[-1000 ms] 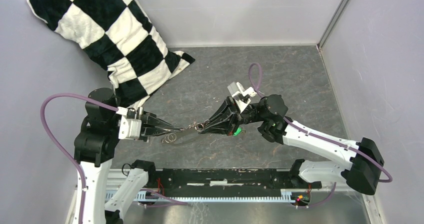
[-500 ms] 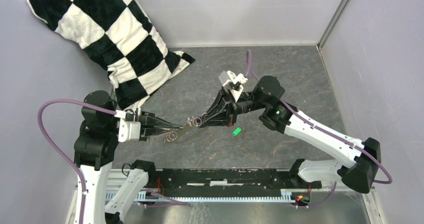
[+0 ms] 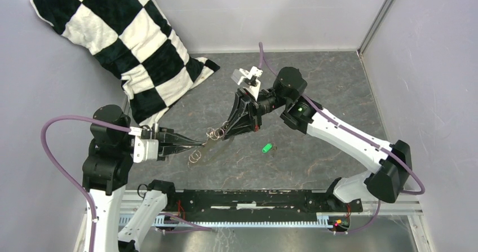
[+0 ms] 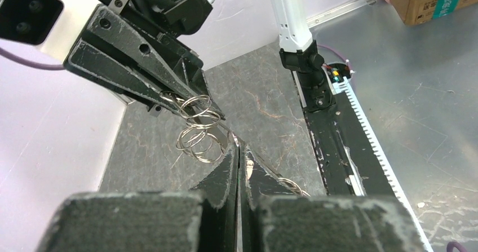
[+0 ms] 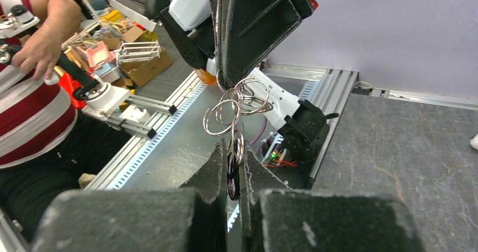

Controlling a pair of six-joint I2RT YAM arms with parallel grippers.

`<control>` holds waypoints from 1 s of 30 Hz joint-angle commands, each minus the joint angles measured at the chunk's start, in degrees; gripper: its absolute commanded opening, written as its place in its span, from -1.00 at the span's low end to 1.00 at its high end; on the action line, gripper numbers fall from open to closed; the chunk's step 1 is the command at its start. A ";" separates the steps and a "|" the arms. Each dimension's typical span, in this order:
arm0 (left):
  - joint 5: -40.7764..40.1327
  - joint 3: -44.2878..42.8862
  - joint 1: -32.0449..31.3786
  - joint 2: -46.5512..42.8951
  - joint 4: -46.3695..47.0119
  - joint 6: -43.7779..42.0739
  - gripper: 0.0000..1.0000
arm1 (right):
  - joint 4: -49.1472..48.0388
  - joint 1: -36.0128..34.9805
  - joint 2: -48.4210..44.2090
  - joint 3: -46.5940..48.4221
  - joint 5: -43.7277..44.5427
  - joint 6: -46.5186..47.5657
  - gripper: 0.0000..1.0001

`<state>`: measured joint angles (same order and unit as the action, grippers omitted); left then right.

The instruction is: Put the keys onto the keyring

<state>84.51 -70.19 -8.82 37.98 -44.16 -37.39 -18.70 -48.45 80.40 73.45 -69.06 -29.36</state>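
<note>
Above the middle of the counter (image 3: 338,94), the left pincer (image 3: 193,146) and the right pincer (image 3: 224,136) meet almost tip to tip. Both are clenched on the keyring (image 3: 214,132), a silvery cluster of thin loops held in the air between them. Just right of them, the small green-headed key (image 3: 266,147) lies alone on the counter, apart from both pincers. A checkered pillow (image 3: 129,43) leans in the far left corner.

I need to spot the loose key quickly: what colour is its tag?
Bright green; the key shows best in the top external view.
</note>
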 commanded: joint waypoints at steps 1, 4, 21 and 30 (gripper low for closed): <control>9.19 -1.05 -1.11 -1.16 0.52 2.64 -0.96 | -9.34 1.36 3.64 2.58 0.57 -8.24 -0.99; 9.18 -1.42 -1.11 -0.95 0.32 2.25 -0.96 | -1.04 1.36 6.61 6.42 3.97 -5.30 -0.68; 8.93 -1.01 -1.11 -0.80 0.00 3.84 -0.95 | -15.34 3.17 -5.81 -17.20 17.20 -13.43 0.76; 7.66 -0.11 -1.02 0.57 -2.59 0.77 -0.96 | -50.26 2.82 -10.64 -36.39 23.06 -33.59 0.89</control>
<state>87.72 -70.00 -9.78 37.21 -45.65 -35.81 -46.06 -45.32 70.65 42.48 -50.92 -50.43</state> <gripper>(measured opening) 0.032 0.932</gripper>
